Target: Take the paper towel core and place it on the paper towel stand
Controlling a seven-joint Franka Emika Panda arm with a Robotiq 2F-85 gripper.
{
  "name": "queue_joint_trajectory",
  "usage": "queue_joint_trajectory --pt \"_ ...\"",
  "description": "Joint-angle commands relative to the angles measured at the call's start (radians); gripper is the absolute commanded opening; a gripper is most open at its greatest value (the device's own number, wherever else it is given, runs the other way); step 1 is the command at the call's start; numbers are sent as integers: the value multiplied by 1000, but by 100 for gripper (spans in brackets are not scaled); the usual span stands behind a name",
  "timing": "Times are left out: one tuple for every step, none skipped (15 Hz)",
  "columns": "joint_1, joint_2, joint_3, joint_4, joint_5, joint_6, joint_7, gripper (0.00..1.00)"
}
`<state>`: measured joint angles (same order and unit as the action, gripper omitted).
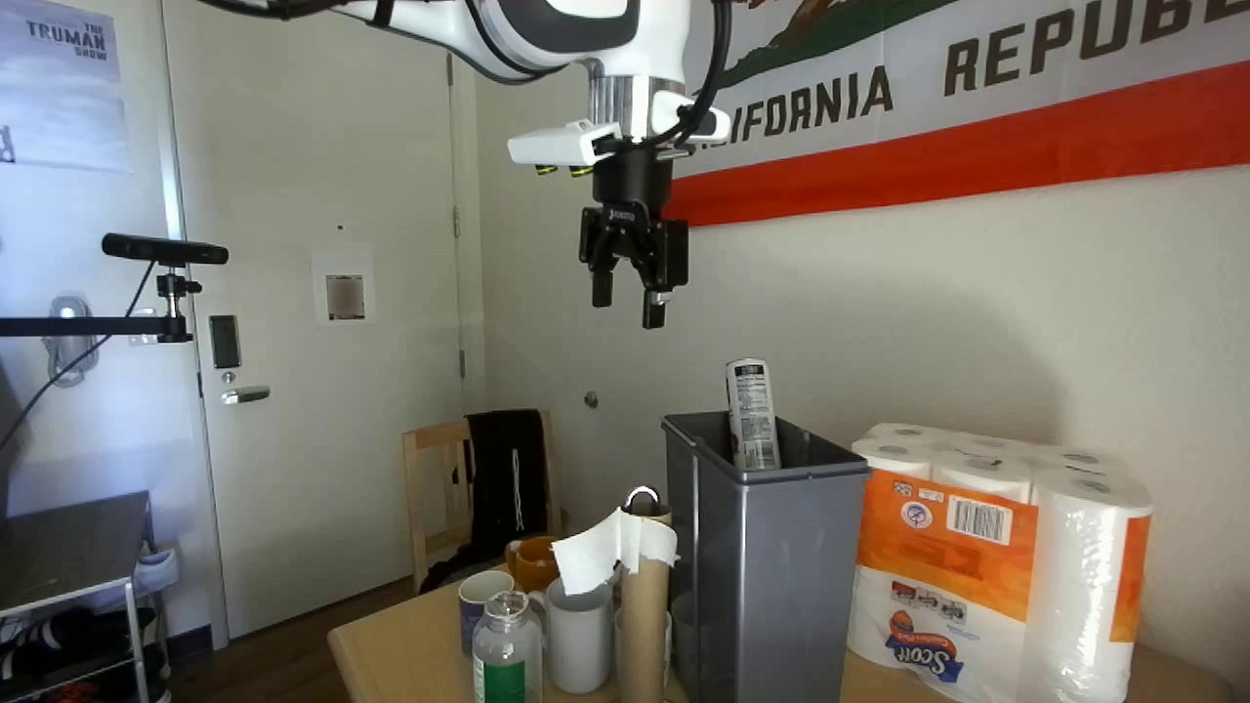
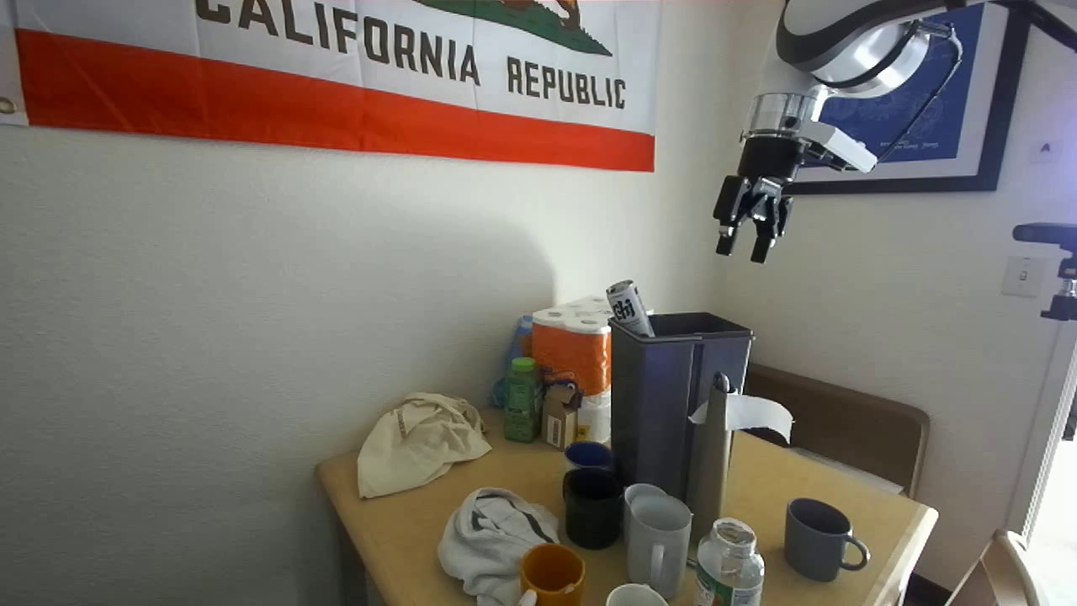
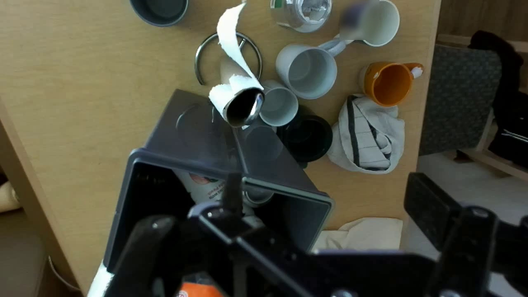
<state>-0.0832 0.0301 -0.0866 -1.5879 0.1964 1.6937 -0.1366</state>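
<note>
The paper towel core is a tan tube with a torn white paper scrap at its top. It stands upright around the rod of the paper towel stand, whose silver looped top pokes out above it. In an exterior view the core stands beside the grey box. In the wrist view the core's open end shows the silver loop inside, with the ring base on the table. My gripper is open and empty, high above the table; its fingers are wide apart in the wrist view.
The tall grey box holds cans, one sticking up over its rim. A plastic-wrapped roll pack stands beside it. Several mugs, including an orange one, a clear bottle and a cloth crowd around the stand.
</note>
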Motion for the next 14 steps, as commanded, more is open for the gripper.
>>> queue_joint_trajectory --pt "-5 -16 -1 7 4 -61 -4 100" --pt "-7 -20 -2 8 2 -91 0 100" --pt "-8 -27 -5 6 -6 -114 8 100" --pt "-10 -33 -8 2 -10 -132 11 100" --pt "-14 -40 -13 -3 -13 -151 13 100" --pt "-20 -49 -21 -10 -12 -164 13 100" --pt "-26 -58 -29 -17 -8 -171 11 100" --pt "-35 -67 -37 -29 1 -177 8 100" --pt "-41 -74 -44 -38 8 -178 7 100" --pt "-47 -81 -51 -46 16 -179 4 100" --pt "-51 -87 -58 -55 28 -175 1 100" --pt "-56 -89 -62 -56 38 -183 1 100" --pt "-57 -95 -65 -64 47 -175 -8 100" --pt "-59 -99 -68 -67 58 -173 -13 100"
